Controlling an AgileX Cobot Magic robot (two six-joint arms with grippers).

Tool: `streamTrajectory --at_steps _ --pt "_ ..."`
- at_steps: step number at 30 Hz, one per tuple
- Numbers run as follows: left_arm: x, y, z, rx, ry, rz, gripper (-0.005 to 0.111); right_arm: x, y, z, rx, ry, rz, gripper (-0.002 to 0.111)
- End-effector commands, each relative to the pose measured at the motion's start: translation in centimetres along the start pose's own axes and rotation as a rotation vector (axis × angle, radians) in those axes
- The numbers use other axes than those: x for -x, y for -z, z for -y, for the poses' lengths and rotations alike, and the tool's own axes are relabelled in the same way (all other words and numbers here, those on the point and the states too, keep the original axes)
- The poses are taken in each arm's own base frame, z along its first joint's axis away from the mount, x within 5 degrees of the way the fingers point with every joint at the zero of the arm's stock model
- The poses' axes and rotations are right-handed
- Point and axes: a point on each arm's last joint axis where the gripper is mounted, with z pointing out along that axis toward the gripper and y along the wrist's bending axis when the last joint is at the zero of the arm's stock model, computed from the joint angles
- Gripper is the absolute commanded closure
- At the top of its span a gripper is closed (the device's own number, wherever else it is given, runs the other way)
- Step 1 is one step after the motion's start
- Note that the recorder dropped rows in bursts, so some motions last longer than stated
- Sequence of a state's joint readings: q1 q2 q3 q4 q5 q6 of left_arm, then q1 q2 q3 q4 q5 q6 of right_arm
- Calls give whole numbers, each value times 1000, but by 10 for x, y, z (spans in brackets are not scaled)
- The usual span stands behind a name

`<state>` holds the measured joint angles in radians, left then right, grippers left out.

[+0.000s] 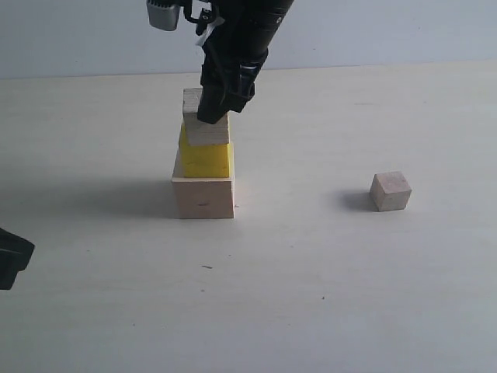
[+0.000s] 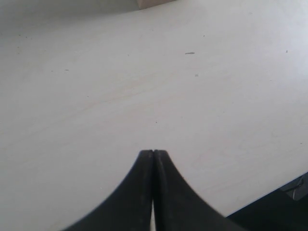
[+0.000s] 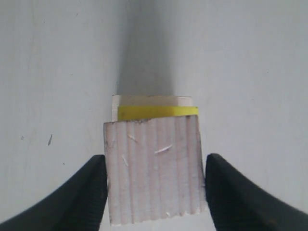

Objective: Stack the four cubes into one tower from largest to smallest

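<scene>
Your right pincer (image 3: 155,166) is clamped on the grain-lined pale wood cube (image 3: 154,187) atop the tower. The small pale wood cube (image 1: 390,191) sits rightward, nearer that arm.

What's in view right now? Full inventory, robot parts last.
large cube: 1, pale wood, on the table, bottom of the stack.
yellow cube: 1, bright yellow, on the large cube.
medium cube: 1, pale grained wood, on the yellow cube.
small cube: 1, pale wood, alone, right of the stack.
table: 1, off-white.
left gripper: 1, black, shut, empty, over bare table.
right gripper: 1, black, straddling the medium cube; contact unclear.
</scene>
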<state>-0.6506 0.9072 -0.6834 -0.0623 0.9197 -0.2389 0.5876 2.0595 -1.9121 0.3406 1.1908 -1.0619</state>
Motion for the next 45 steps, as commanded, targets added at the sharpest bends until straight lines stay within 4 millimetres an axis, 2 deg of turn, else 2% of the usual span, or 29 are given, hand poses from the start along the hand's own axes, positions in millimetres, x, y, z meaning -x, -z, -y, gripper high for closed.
streamTrajectory --at_steps 1,11,21,30,45 --pt "-1 0 -1 1 1 2 106 0 2 -1 9 8 -5 108" --pt "-1 0 -1 0 1 7 106 5 22 -2 -59 28 27 108" --pt "-1 0 -1 0 1 7 106 9 22 2 -112 23 64 108" --pt "-1 0 -1 0 1 7 106 5 11 3 -76 -9 39 108" --pt "0 0 -1 -1 1 11 106 4 10 3 -65 -22 35 108"
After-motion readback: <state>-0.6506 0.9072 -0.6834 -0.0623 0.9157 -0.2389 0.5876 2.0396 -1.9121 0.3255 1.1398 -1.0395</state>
